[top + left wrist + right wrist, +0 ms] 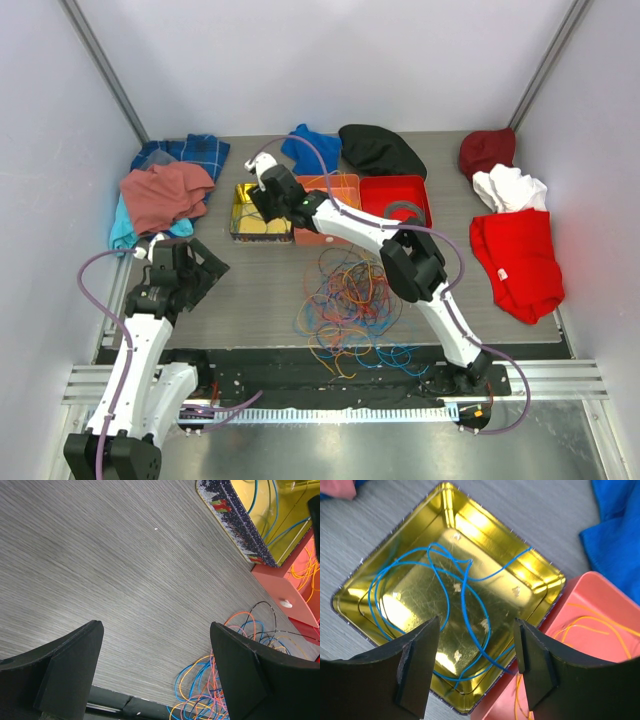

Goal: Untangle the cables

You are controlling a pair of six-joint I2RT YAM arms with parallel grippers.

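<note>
Gold tin [485, 527]: we found it lying open on the table [125, 580], just left of the orange bin [585, 587], with its shiny floor facing up.
Blue cable [464, 585]: one long strand lay looped loosely inside the tin, with one end still rising to the right gripper's finger.
Orange strands [592, 621]: we saw a few thin loops of them lying in the orange bin.
Right gripper [477, 665]: it hovered over the near side of the tin; its fingers were spread apart with the blue cable's end still between them.
Left gripper [155, 672]: it hung over bare table at the left, fingers spread wide and empty, well apart from the tin.
Tangle of cables [348, 300]: the main heap of orange, blue, red and dark wires sprawled on the table in front of the bins, between the two arms and reaching the near edge.
Red bin [395, 190]: it stood to the right of the orange bin and held a grey coiled ring [405, 210].
Clothes: we noted a plaid cloth [185, 152], a black cloth [380, 148] and a red garment [520, 260] around the table's far and right sides.
</note>
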